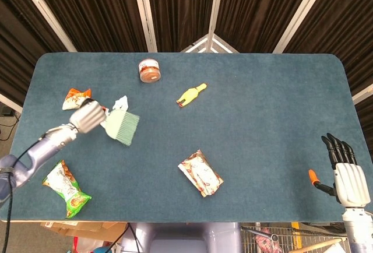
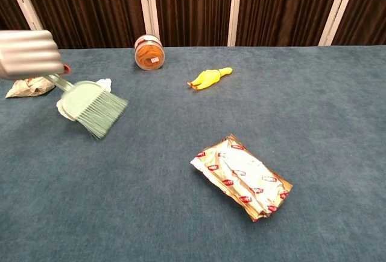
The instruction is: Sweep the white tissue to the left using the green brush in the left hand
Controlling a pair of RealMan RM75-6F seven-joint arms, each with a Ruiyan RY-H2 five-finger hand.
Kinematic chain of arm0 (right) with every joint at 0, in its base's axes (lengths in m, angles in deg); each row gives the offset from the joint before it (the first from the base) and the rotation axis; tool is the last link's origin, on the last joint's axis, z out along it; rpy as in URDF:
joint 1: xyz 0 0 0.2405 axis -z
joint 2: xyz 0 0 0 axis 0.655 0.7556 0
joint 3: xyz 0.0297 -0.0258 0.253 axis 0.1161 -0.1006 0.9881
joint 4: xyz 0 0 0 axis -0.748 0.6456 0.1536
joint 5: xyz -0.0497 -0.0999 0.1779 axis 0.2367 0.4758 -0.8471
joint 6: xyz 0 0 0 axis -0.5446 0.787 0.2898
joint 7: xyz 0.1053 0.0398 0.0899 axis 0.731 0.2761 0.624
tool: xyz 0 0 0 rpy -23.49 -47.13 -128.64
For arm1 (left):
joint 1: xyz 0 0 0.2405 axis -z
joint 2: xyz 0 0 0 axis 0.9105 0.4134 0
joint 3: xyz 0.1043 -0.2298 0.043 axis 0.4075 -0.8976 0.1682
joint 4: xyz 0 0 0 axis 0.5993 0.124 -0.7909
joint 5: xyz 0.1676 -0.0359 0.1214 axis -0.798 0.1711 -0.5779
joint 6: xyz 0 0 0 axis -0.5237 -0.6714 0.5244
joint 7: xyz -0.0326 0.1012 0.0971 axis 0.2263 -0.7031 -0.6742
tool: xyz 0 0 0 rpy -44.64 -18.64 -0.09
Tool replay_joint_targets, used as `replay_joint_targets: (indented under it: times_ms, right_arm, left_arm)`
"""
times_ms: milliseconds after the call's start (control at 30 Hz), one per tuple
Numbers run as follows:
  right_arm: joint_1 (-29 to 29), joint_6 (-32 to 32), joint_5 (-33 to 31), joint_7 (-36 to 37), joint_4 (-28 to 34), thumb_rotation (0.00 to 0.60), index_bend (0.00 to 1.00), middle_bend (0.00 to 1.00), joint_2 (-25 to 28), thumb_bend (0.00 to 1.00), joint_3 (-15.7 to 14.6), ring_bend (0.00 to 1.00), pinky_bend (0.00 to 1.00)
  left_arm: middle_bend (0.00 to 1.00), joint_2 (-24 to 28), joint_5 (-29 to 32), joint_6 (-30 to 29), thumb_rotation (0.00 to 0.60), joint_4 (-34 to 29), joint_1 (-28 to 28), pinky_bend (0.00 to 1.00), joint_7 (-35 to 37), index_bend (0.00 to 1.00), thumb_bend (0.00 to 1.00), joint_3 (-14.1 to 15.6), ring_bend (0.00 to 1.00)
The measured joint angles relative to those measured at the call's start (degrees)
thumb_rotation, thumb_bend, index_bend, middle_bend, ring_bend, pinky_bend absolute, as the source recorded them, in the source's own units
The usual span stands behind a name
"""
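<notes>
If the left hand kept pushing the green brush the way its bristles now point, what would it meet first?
Probably nothing soon: the left hand holds the green brush with bristles aimed right and toward the near edge, onto bare blue table. The crumpled white tissue lies behind it, though depth is uncertain.

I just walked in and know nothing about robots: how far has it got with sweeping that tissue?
Done: the left robot hand already grips the green brush. In hand: the bristles sit right beside the white tissue, which peeks out behind the brush head. Left: the tissue still lies near the middle-left of the table, so the push leftward looks unfinished. The right robot hand rests idle at the table's edge.
</notes>
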Motion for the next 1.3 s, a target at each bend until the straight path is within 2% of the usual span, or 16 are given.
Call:
replay_joint_targets:
  times_ms: [300,500,800,1100,1300]
  right_arm:
    - [0.01,-0.34,0.33,0.44,-0.08,0.6,0.0,0.0,-0.06,0.34,0.11,0.0,0.0]
    - [-0.08,-0.33,0.73,0.34,-0.09,0.6,0.0,0.0,-0.16,0.34,-0.01,0.0,0.0]
    - [-0.03,-0.29,0.7,0.59,-0.06,0.6,0.0,0.0,-0.05,0.34,-0.05,0.0,0.0]
    - [-0.17,0.22,0.22,0.9,-0.25,0.6,0.0,0.0,0.13,0.34,0.04,0.0,0.0]
    - [-0.2,0.22,0.44,0.77,-0.3,0.6,0.0,0.0,0.08,0.34,-0.05,0.0,0.0]
  left_arm:
    - [1.0,5.7,1.72,-1.72,0.6,2.7,-2.48,1.0,0.99,0.82,0.79,-0.49,1.0]
    - [1.0,7.48,3.8,-3.97,0.6,2.28,-2.97,1.0,1.26,0.82,0.79,-2.92,1.0]
    - [1.0,7.64,7.61,-3.69,0.6,-2.52,-2.74,1.0,-1.4,0.82,0.79,-6.47,1.0]
    - [1.0,7.23,11.38,-3.36,0.6,-13.66,-3.84,1.0,-8.76,0.82,0.79,-9.28,1.0]
    - [1.0,8.38,14.45,-5.49,0.6,-26.87,-6.4,1.0,-12.65,0.82,0.79,-10.77,1.0]
